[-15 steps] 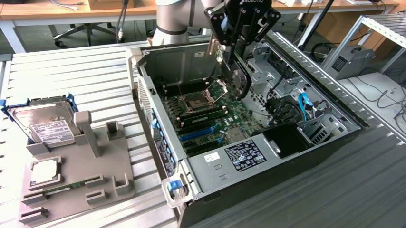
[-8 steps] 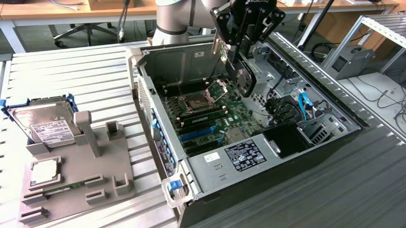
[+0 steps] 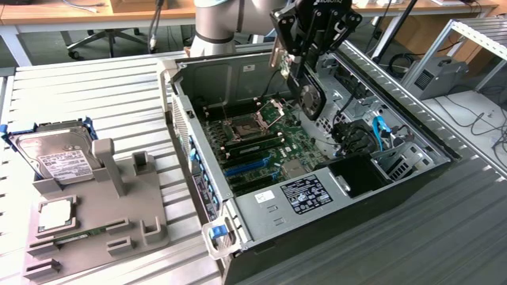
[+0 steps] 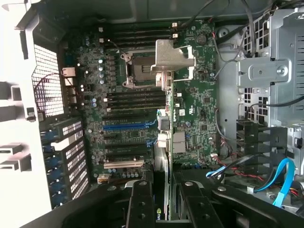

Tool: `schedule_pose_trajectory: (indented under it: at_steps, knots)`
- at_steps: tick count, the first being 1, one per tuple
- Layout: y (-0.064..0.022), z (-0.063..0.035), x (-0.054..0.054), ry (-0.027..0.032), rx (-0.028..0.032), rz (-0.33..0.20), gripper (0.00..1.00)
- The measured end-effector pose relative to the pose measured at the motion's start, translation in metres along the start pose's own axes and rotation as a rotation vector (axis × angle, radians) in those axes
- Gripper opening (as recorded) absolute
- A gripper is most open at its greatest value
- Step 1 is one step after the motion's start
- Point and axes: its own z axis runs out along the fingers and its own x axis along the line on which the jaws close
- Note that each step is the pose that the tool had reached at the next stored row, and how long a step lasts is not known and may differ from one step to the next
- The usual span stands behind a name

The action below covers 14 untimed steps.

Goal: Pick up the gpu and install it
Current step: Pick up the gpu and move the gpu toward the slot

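- The black gripper (image 3: 305,56) bears white "ROBOTIQ" lettering, cut by the picture's top edge. Its two fingers (image 4: 140,204) are clamped on the gpu (image 3: 310,96).
- The gpu hangs on edge over the far part of the open computer case (image 3: 237,234), above the motherboard (image 3: 279,144). Its black fan cooler faces the exterior view's left and its green board faces the right.
- In the wrist view the card is seen edge-on between the fingers, with a small green logo too small to read.
- The blue expansion slots (image 4: 128,126) lie bare near the open CPU socket (image 4: 164,64).
- The power supply (image 3: 305,193) carries a black-and-white label, its print unreadable.
- A hard drive (image 3: 56,155) leans in a grey holder (image 3: 119,202) near the slatted tabletop's (image 3: 95,95) edge at the exterior view's left. Its white label cannot be read.
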Motion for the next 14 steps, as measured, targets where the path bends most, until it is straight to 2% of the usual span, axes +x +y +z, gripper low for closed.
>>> schedule_pose_trajectory:
  at_steps: [14]
  knots:
    - [0.0013, 0.0003, -0.018, 0.0000, 0.0001, 0.000, 0.26]
